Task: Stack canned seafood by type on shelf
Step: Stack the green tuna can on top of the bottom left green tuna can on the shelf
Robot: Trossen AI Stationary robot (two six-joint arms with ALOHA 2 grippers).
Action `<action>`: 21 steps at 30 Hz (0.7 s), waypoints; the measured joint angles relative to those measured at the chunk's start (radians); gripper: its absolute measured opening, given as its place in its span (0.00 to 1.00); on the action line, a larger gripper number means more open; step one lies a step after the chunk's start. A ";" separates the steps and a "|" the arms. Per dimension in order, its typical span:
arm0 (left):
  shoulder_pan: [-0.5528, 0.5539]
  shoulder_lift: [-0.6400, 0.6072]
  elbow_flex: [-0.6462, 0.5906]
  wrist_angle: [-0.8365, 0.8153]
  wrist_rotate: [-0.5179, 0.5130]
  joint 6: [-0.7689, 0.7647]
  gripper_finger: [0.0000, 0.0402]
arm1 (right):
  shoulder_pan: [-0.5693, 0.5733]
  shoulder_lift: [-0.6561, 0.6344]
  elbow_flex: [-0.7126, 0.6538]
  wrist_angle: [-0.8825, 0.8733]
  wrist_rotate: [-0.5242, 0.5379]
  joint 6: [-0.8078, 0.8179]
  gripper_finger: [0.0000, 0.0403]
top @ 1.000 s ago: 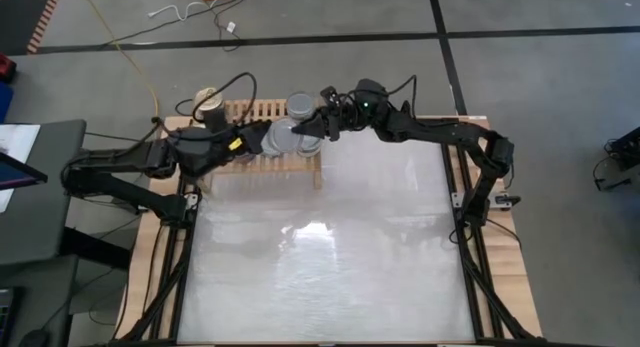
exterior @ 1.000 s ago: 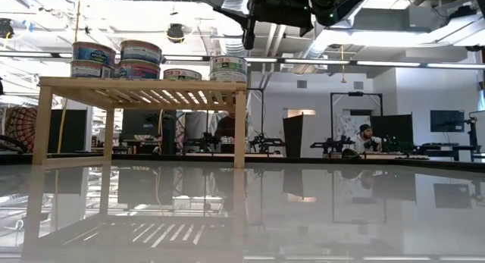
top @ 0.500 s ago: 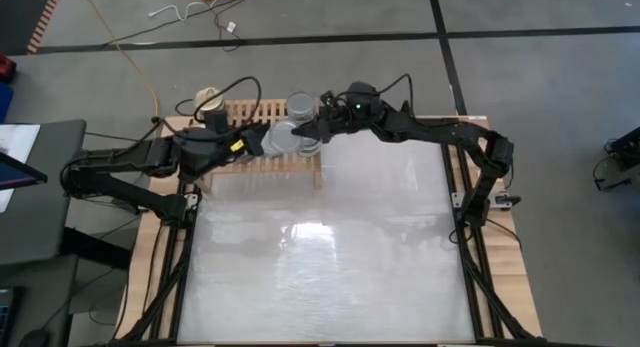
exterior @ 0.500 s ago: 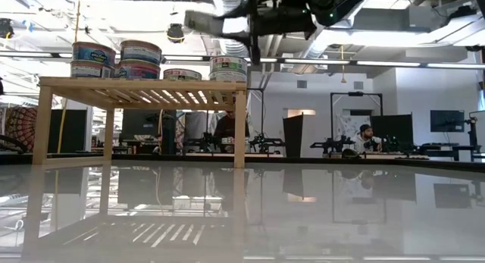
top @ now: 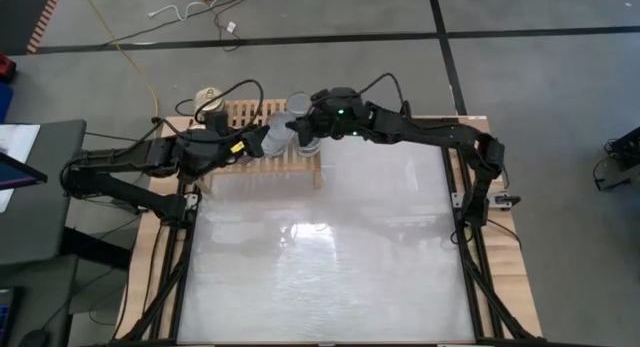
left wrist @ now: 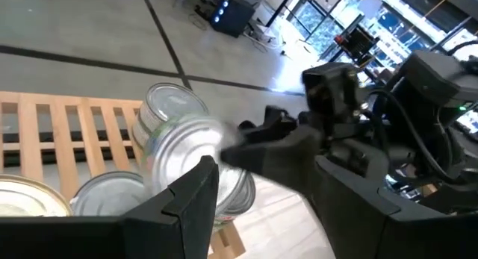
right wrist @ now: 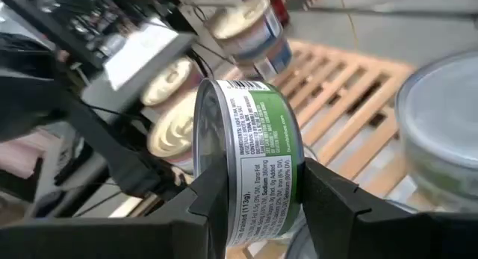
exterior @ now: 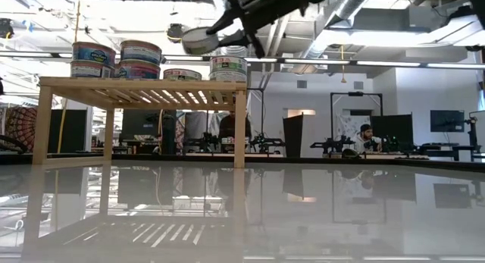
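Green-labelled and silver-topped, a can (right wrist: 250,158) sits clamped between the fingers of the right pincer (top: 305,130), turned on its side in the right wrist view. Over the last second that pincer has turned and sunk a little to hang above the grey-topped stack (top: 276,139) near the front of the shelf (top: 262,112). From table height, the carried can (exterior: 200,40) hangs tilted in the air, clear of the tins below and just left of the tall green stack (exterior: 228,69).

Across from it, the left pincer (top: 254,144) reaches along the shelf towards the same stack; its fingers have eased apart a little, and I cannot tell whether they grip anything. Further left stand the blue-labelled tins (exterior: 116,60), stacked two high, and one low tin (exterior: 182,75) in the middle.

My reading: the carry is nearly finished, and the can needs levelling before it is set onto a matching green stack. Both arms crowd one spot, so a bump could topple tins.
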 joint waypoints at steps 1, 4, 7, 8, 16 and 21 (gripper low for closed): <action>0.000 0.000 0.000 -0.006 0.000 0.000 0.50 | 0.005 0.019 0.028 -0.033 0.002 0.007 0.39; 0.000 0.000 0.000 -0.020 0.000 0.000 0.50 | 0.014 0.076 0.098 -0.120 0.004 0.045 0.39; 0.000 0.000 0.000 -0.051 0.002 0.000 0.50 | 0.018 0.123 0.153 -0.152 0.007 0.077 0.39; 0.000 0.000 0.000 -0.063 0.006 -0.002 0.50 | 0.020 0.134 0.167 -0.167 0.007 0.086 0.39; 0.001 -0.008 0.000 -0.125 0.022 -0.019 0.50 | 0.021 0.144 0.185 -0.140 0.005 0.137 0.42; 0.003 -0.013 0.000 -0.122 0.022 0.014 0.50 | 0.022 0.144 0.185 -0.142 0.003 0.155 0.42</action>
